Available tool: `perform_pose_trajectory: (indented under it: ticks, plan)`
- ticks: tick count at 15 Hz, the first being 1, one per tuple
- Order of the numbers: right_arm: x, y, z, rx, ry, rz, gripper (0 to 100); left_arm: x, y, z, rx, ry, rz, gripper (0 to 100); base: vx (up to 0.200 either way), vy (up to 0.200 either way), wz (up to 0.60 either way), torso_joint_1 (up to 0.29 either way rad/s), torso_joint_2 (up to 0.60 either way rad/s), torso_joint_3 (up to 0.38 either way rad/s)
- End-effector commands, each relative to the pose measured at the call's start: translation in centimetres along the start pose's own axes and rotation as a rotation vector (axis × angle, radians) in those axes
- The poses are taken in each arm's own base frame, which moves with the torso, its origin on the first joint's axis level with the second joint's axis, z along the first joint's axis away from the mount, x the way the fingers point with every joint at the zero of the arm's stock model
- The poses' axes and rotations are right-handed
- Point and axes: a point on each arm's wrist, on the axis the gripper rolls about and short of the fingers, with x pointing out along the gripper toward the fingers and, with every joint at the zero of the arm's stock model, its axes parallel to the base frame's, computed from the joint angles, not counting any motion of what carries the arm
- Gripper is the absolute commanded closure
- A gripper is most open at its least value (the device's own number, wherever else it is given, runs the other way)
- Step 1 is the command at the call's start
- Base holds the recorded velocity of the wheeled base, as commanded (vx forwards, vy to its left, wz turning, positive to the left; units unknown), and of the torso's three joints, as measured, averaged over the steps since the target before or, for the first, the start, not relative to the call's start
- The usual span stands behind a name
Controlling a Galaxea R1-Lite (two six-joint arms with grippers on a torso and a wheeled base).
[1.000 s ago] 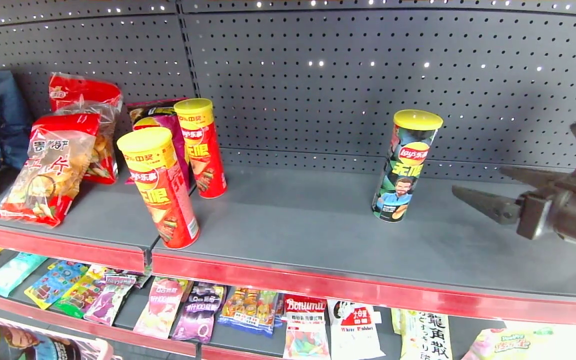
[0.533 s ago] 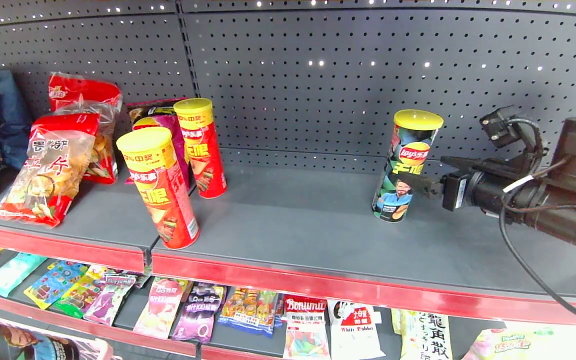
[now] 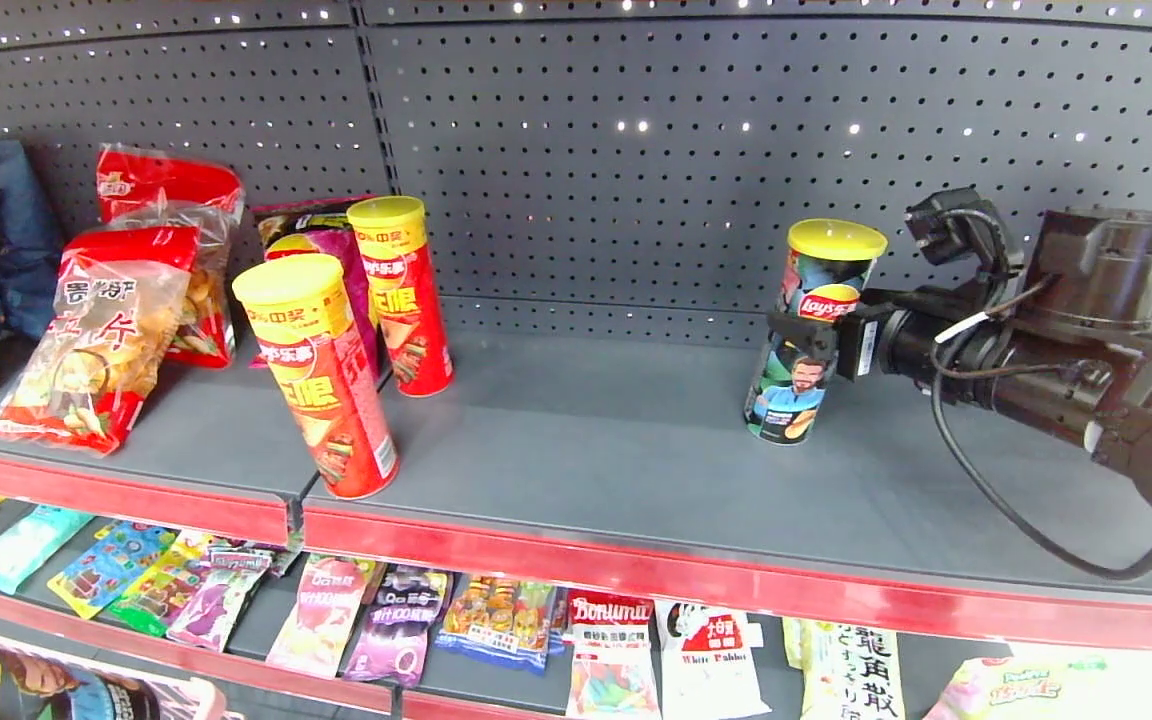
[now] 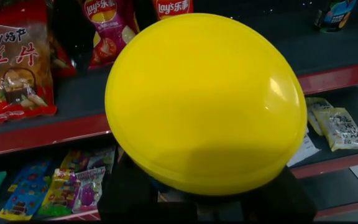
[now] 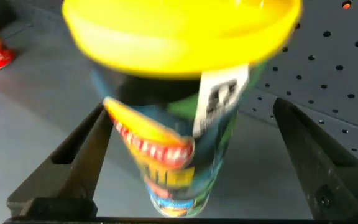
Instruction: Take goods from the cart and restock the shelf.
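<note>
- My right pincer (image 3: 814, 335) is spread wide, one jaw on each side of the dark green crisp can (image 3: 794, 395), around its upper half and below the yellow lid
- The can stands upright on the grey shelf (image 3: 586, 450), towards the right and near the pegboard back (image 3: 636, 180). It is well apart from the two red cans (image 3: 321, 390) and the snack bags (image 3: 101, 330) on the left
- With the jaws this wide, I judge that the shelf carries the can and I do not. It stands in the bare stretch, which suits a restock spot
- The arm comes in level from the right, so the jaws meet the can's sides squarely. A straight pull back should clear it, whereas a sideways drift could tip it
- The head view shows the can's foot flat on the shelf and how it sits in the row, but the arm hides the far jaw
- The right wrist view adds a clear gap at one jaw. At the other jaw I cannot tell touching from just beside
- The left wrist view shows a second yellow lid (image 4: 204, 99) close up, with lower shelves behind it. Whether my left pincer grips that can I cannot tell
</note>
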Motion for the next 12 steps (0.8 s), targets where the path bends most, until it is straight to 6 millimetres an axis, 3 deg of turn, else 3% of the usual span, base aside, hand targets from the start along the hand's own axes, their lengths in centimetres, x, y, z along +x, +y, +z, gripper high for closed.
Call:
perform_pose_trajectory:
  ticks: [1,5,6,12]
  plan:
    - [1.2,0.3,-0.1,-0.002,0.005,0.0,0,0.0,0.0,0.0,0.0,0.003,-0.001,100,0.0,0.0,0.0,0.0,0.0,0.0]
    - [2.5,0.4,0.3,-0.003,-0.009,-0.03,0,0.0,0.0,-0.1,0.0,0.003,-0.001,100,0.0,0.0,0.0,0.0,0.0,0.0]
    - [2.7,0.4,0.1,-0.003,-0.005,-0.039,100,0.0,0.0,-0.1,0.0,0.003,-0.001,100,0.0,0.0,0.0,0.0,0.0,0.0]
    - [2.1,1.8,0.4,-0.008,-0.017,-0.065,100,0.1,0.0,-0.4,-0.002,0.013,-0.002,100,0.0,0.0,0.0,0.0,0.0,0.0]
